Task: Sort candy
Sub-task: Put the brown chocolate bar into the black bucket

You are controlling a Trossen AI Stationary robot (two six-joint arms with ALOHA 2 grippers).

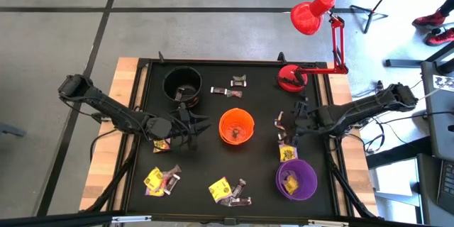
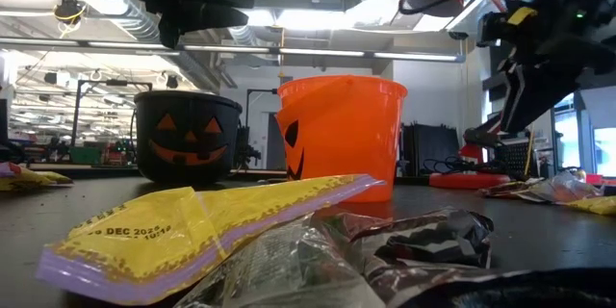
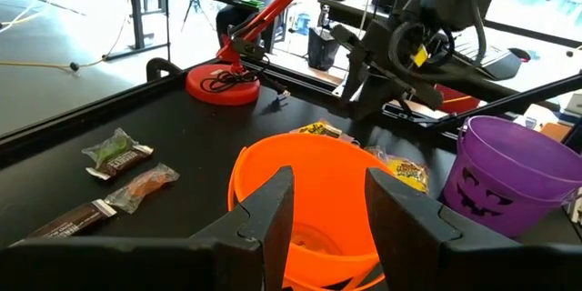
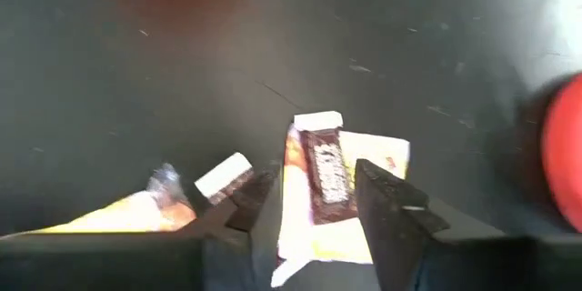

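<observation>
A dark surface (image 1: pixel 142 184) carries orange (image 1: pixel 236 126), purple (image 1: pixel 296 179) and black cups (image 1: pixel 182 83). The right tool (image 4: pixel 314 198), fingers spread, straddles a brown candy bar (image 4: pixel 328 175). The left tool (image 3: pixel 327 205), also spread, faces the orange cup. More candy (image 1: pixel 159 180) lies nearer the front edge.

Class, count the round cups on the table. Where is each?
3: black cup at the back left, orange cup in the middle, purple cup at the front right.
</observation>
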